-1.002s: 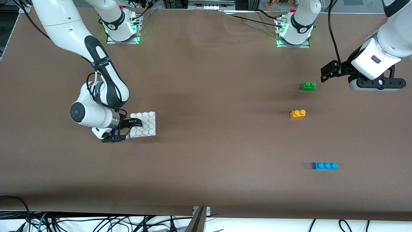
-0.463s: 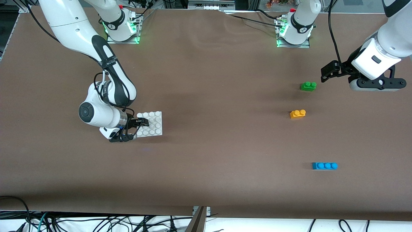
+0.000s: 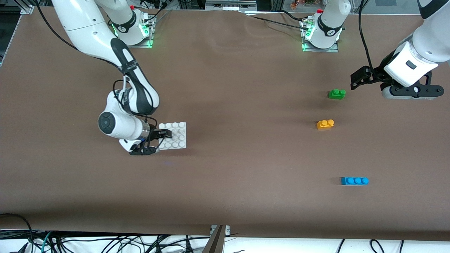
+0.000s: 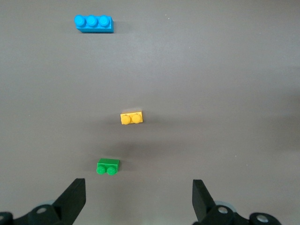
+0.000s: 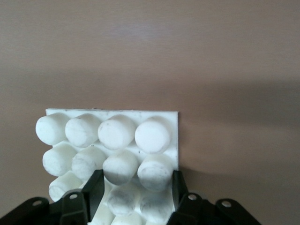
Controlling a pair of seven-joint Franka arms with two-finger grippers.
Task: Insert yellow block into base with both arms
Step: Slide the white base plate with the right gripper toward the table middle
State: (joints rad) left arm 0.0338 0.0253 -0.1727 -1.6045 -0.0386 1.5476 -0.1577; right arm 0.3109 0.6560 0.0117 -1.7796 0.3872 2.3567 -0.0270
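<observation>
The white studded base (image 3: 174,135) is held low over the table at the right arm's end, with my right gripper (image 3: 162,136) shut on its edge. In the right wrist view the black fingers (image 5: 95,188) clamp two studs of the base (image 5: 112,131), and my right gripper (image 5: 134,190) covers its near rows. The yellow block (image 3: 325,124) lies on the table toward the left arm's end, seen too as the yellow block (image 4: 131,118). My left gripper (image 3: 361,78) hangs open above the table beside the green brick, and my left gripper (image 4: 138,197) holds nothing.
A green two-stud brick (image 3: 336,93) lies farther from the camera than the yellow block, and shows again as the green brick (image 4: 108,166). A blue three-stud brick (image 3: 354,180) lies nearer the camera, the same blue brick (image 4: 93,23). The arms' bases stand along the table's top edge.
My right arm has carried the base toward the table's middle, away from the right arm's end. The left arm and the bricks have not moved.
</observation>
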